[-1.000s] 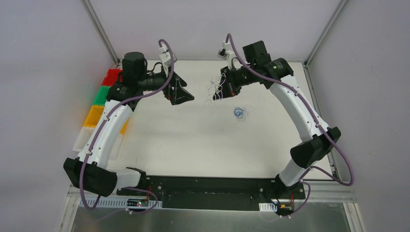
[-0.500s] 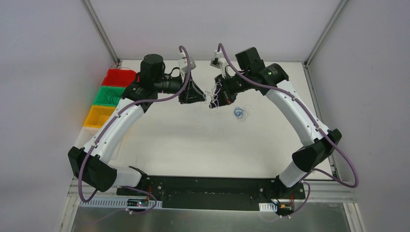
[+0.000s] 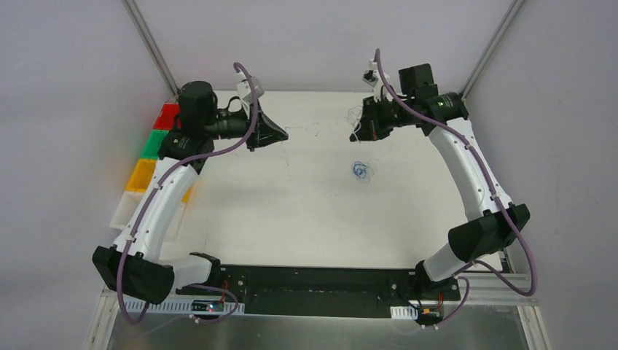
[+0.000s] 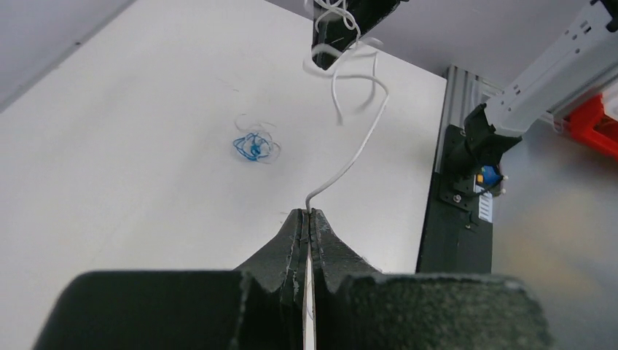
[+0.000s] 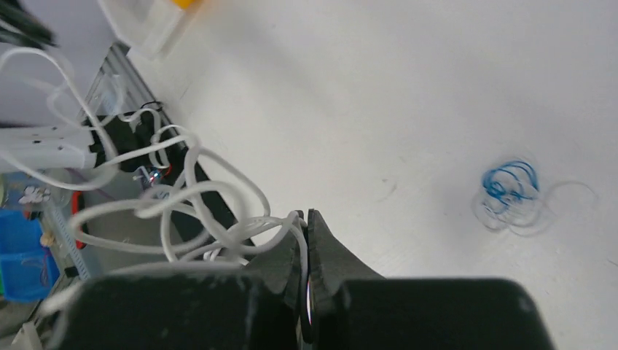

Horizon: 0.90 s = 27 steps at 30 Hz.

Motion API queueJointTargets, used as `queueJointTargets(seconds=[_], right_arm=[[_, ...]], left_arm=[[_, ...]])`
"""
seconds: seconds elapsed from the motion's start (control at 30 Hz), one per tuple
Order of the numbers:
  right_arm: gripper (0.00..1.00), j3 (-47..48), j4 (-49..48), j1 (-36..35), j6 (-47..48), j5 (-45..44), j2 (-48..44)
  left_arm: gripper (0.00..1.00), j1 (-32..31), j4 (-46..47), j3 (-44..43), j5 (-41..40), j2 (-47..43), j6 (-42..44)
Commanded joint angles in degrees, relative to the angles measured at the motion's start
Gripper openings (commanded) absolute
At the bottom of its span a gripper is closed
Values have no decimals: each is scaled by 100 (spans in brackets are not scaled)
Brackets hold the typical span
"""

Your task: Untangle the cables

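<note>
My left gripper (image 4: pixel 310 213) is shut on one end of a thin white cable (image 4: pixel 350 164). That cable rises in a curve across the table to my right gripper (image 4: pixel 342 22), where it hangs in loops. In the right wrist view, my right gripper (image 5: pixel 306 215) is shut on the white cable (image 5: pixel 270 221), whose tangled loops spread out to its left. Seen from the top, my left gripper (image 3: pixel 280 136) and my right gripper (image 3: pixel 357 131) stand apart above the far half of the table. A small blue cable (image 3: pixel 361 171) lies bundled on the table below the right gripper.
Red (image 3: pixel 169 115), green (image 3: pixel 151 144) and yellow (image 3: pixel 140 175) bins stand in a row along the table's left edge. The black base rail (image 3: pixel 321 281) runs along the near edge. Metal frame posts (image 3: pixel 484 51) rise at the back corners.
The two grippers came together over the table, and my left gripper shut on the white cable. Both arms have since pulled apart, drawing a strand out between them.
</note>
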<state>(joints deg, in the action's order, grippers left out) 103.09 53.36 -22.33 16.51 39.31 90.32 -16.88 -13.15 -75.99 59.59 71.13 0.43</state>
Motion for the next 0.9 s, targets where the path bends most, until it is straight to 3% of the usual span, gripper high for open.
queueJointTargets(seconds=[0.0,0.23,0.37,0.6,0.87], right_arm=[[0,-204,-474,437,-206,-390,-350],[0,-481,-727,985,-202,-714,-390],[0,-711,-723,1140,-154,-669,-413],[0,-995,-686,1147,-201,-341,-449],[0,-731,-188,1152,-175,-165,-302]], left_arm=[[0,456,-13,34,261,-412,-196],[0,1402,-276,-60,1,-596,-251],[0,2148,-953,-246,-363,-538,156],[0,3283,-2744,-893,-2342,-19,2514],[0,4627,-3270,-304,-3006,310,4924]])
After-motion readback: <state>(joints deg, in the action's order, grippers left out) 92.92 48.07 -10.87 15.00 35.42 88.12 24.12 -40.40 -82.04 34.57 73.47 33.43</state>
